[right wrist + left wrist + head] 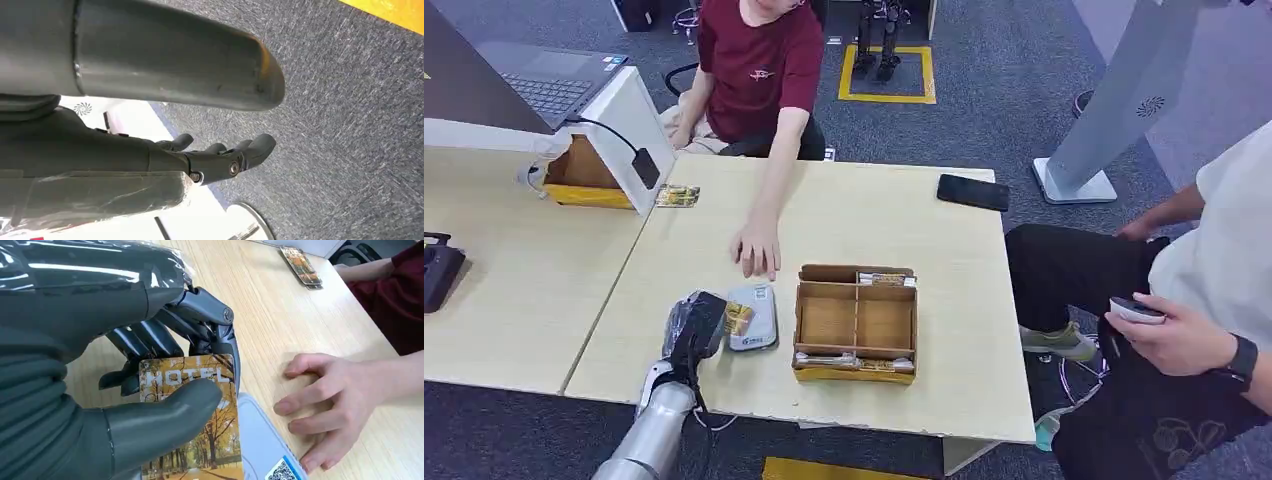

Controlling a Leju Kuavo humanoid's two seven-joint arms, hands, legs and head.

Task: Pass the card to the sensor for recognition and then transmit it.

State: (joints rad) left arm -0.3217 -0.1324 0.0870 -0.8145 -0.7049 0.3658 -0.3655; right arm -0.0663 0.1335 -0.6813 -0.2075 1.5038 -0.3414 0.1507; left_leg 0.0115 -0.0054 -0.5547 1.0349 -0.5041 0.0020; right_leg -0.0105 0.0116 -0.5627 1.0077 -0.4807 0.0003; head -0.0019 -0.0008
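Pinching card (pixel 192 425), left hand (pixel 125 405) aims it lengthwise, seemingly, over sensor (pixel 265 450).

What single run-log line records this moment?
left robot hand: holds hotel card over white sensor | right robot hand: hangs empty above carpet | person's hand: on table beside sensor

Materials and finishes before you

Your left hand (pixel 125 365): glossy dark plastic; card (pixel 192 420): glossy printed; table (pixel 874 215): pale matt wood-grain; divided box (pixel 856 325): brown cardboard; floor (pixel 350 100): rough grey carpet.
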